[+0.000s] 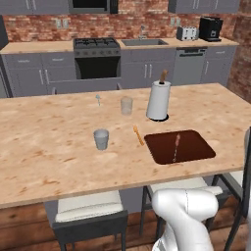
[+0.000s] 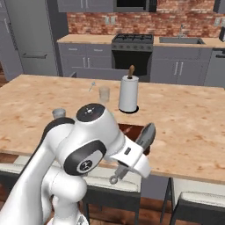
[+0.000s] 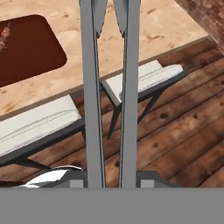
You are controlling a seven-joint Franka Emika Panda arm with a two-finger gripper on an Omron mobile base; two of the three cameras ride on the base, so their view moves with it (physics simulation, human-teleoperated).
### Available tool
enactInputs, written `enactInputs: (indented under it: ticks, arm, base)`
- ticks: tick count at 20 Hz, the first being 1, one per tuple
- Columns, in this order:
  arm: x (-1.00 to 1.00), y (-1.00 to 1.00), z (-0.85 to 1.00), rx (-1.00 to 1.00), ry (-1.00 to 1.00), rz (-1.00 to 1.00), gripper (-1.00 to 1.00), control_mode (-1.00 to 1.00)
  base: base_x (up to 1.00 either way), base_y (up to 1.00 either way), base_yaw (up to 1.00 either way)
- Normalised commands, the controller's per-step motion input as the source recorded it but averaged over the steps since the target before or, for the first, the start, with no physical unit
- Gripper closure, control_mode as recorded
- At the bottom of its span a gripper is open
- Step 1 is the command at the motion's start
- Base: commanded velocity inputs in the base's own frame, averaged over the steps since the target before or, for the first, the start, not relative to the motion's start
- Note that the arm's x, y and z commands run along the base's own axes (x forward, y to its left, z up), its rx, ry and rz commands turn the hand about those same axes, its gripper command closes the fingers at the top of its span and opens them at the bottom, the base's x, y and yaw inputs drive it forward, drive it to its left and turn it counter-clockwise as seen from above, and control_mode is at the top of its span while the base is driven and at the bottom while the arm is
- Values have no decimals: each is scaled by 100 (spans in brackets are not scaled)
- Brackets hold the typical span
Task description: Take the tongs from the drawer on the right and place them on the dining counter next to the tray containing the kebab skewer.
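- Carrying the tongs (image 3: 111,87), the gripper (image 3: 112,183) is clamped on their two grey arms, which run straight out ahead of the fingers to scalloped tips.
- From the right base camera the tongs (image 2: 139,147) slant up from the hand, their tips over the near edge of the counter (image 2: 189,127).
- Ahead of the hand and off to one side lies the tray (image 3: 24,50), flat on the counter (image 3: 148,35); the skewer (image 3: 4,37) lies across its middle.
- In the left base camera the tray (image 1: 193,149) holds the skewer (image 1: 176,146) and sits near the counter's front edge, with a paper-towel roll (image 1: 159,99) beyond it.
- Below the hand are white-cushioned stools (image 3: 144,78) and wood floor, so the hand seems short of the drop spot.
- To do this well, I judge: move forward until the whole tongs are over the counter beside the tray, lower them flat, and only then let go; releasing here would risk dropping them off the edge.
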Motion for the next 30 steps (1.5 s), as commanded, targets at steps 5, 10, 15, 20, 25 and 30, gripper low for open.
enactInputs:
  ticks: [5,10,15,20,25,30]
  arm:
    - [38,-6,10,0,3,17,100,-100]
    - [47,-13,0,0,0,27,100,-100]
    - [44,-1,0,0,0,29,100,-100]
    - [50,0,0,0,0,21,100,-100]
    - [74,0,0,0,6,8,100,-100]
    - [74,-1,-9,0,9,0,100,-100]
  base:
    - [0,0,0]
    - [0,0,0]
    - [0,0,0]
    - [0,0,0]
    - [0,0,0]
    - [0,0,0]
